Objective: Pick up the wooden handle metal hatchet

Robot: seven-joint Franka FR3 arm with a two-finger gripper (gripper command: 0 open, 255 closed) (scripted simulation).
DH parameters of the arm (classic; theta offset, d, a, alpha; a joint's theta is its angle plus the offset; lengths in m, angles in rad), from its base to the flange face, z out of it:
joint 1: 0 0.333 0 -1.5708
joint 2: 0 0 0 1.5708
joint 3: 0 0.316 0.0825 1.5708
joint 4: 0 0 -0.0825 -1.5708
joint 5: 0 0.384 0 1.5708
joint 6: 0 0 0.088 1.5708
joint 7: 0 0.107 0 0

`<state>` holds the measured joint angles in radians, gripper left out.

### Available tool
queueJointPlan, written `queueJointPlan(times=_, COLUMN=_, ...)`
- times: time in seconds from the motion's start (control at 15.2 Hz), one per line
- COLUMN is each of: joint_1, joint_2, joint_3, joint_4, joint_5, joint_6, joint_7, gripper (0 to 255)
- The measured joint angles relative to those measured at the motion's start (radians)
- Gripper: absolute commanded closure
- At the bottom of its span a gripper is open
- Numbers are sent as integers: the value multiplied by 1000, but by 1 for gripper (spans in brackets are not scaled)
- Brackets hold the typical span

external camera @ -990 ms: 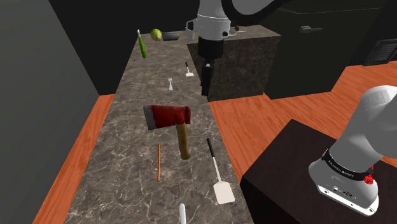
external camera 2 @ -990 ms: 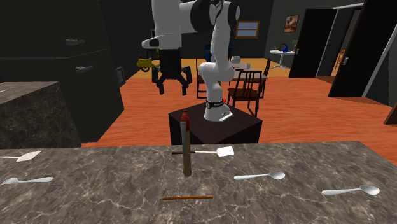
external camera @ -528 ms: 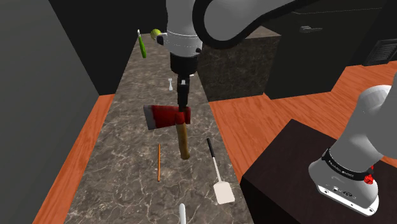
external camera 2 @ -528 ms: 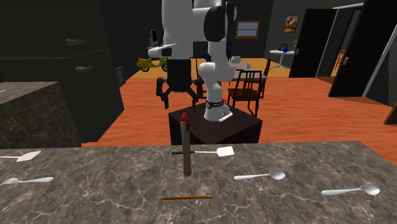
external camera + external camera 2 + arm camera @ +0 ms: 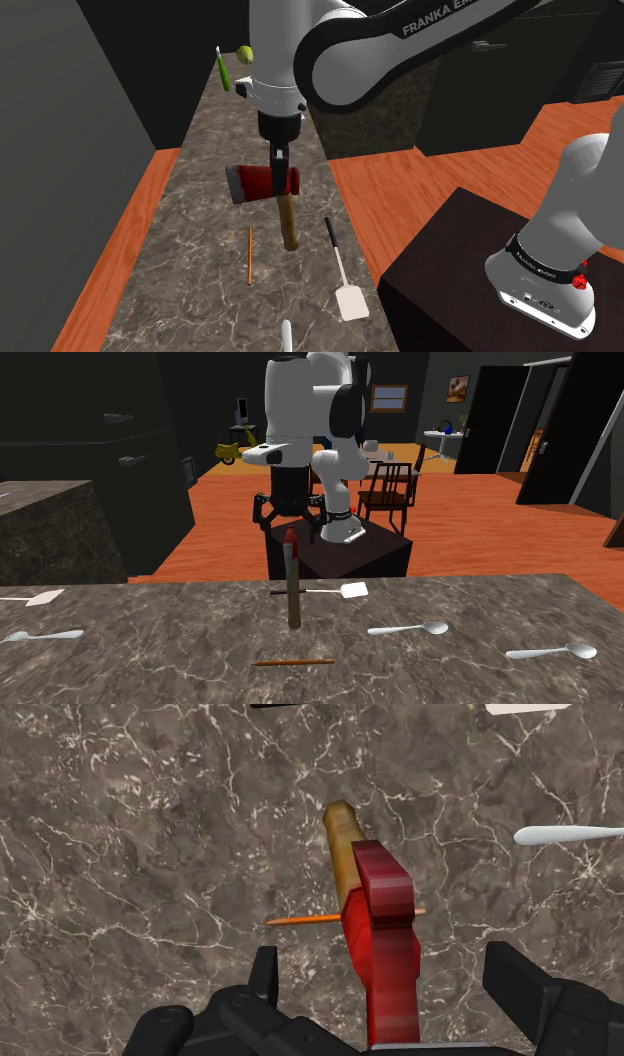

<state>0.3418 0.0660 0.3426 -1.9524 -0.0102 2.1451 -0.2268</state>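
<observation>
Two black fingers of the gripper stand spread wide, one on each side of the hatchet, and neither touches its red head. The white arm comes down from above, so the gripper hangs just over that head. The hatchet stands upright on a dark marbled counter, balanced on the butt of its brown wooden handle with the head uppermost. An orange pencil lies flat on the counter near the foot of the handle on one side. A spatula with a black handle and a white blade lies near the foot on the other side, which puts the hatchet between them. Two white spoons rest on the same surface, farther from the hatchet than the pencil. A green bottle and a yellow-green ball sit well apart from the hatchet at the counter's far end.
</observation>
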Motion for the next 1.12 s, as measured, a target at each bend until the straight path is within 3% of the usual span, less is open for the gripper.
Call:
queueJointPlan(times=0.13, joint_1=1, joint_2=8, joint_3=1, joint_4=-16, joint_5=-4, joint_6=23, joint_7=3, gripper=0)
queueJointPlan(times=0.2, joint_1=1, joint_2=10, joint_3=0, joint_4=-18, joint_5=-5, joint_6=27, joint_7=3, gripper=255)
queueJointPlan(times=0.86, joint_1=1, joint_2=12, joint_3=0, joint_4=-20, joint_5=-5, joint_6=32, joint_7=4, gripper=255)
queueJointPlan(times=1.12, joint_1=1, joint_2=0, joint_3=1, joint_4=8, joint_5=0, joint_6=-8, joint_7=1, gripper=255)
